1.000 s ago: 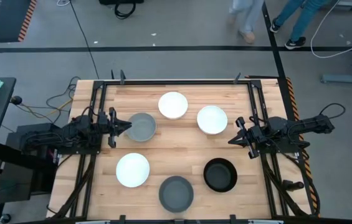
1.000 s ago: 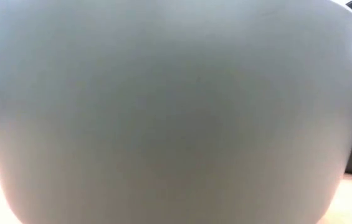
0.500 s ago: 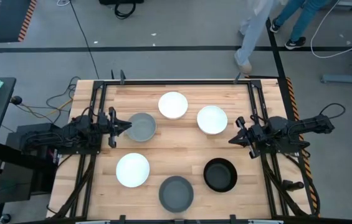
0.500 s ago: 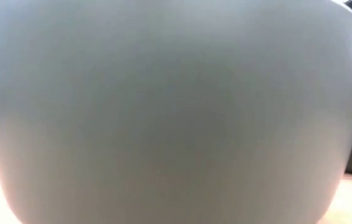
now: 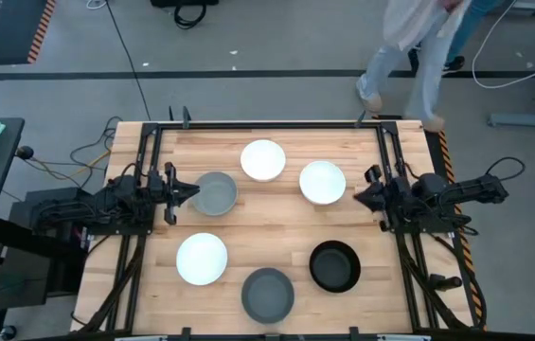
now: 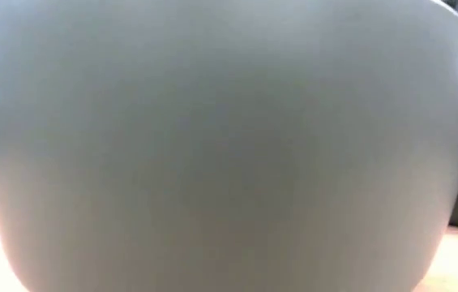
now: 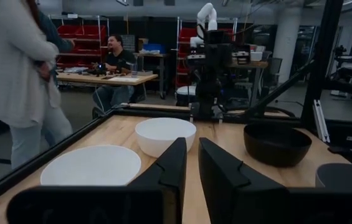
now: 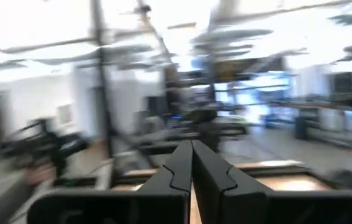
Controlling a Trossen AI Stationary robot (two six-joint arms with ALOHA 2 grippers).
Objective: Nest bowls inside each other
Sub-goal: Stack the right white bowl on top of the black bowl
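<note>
left tool (image 5: 189, 192) nearly shut, nothing held, high above grey bowl (image 5: 216, 193) rim at 9 o'clock | right tool (image 8: 192, 163) shut, empty | risk: bowl shoved, not gripped

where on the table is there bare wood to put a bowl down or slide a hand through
Bare wood lies mid-table, ringed by the grey bowl, the white bowl, the black bowl and the near white bowl. The far left corner, beyond the left gripper, is also free. It is crowded along the far edge, where the far white bowl stands close to its neighbours.
</note>
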